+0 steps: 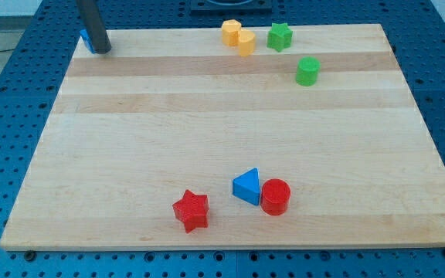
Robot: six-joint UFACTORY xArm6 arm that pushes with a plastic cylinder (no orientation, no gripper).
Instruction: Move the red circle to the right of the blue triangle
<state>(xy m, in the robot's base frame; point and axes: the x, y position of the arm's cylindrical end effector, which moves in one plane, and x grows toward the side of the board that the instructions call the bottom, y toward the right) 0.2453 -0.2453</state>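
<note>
Red circle (pixel 275 196) sat near the view's bottom of the wooden board (pixel 207 116), touching the right side of the blue triangle (pixel 247 186); judged from this layout, the task looked already met or nearly so

Camera view: my tip (pixel 103 49) stood at the board's top-left corner, well apart from both task blocks, right against a small blue block (pixel 86 38) half hidden behind the rod, shape not readable. No claw fitted, only the rod, so nothing to spread or pinch

Handling, as a judgement: circle looked like a small rigid plastic puck, light, hard, not fragile, likely to slide easily on smooth wood. Round wall would roll off a glancing push, so contact should go square through its centre. No grip possible; push only

Room: red star (pixel 191 210) lay left of the triangle, apart from it. Open wood to the circle's right and above. Bottom edge was close, so any push toward the view's bottom risked a drop. Two yellow blocks (pixel 239 36), green star (pixel 280 36) and a green block (pixel 308 70) sat far off near the top
</note>
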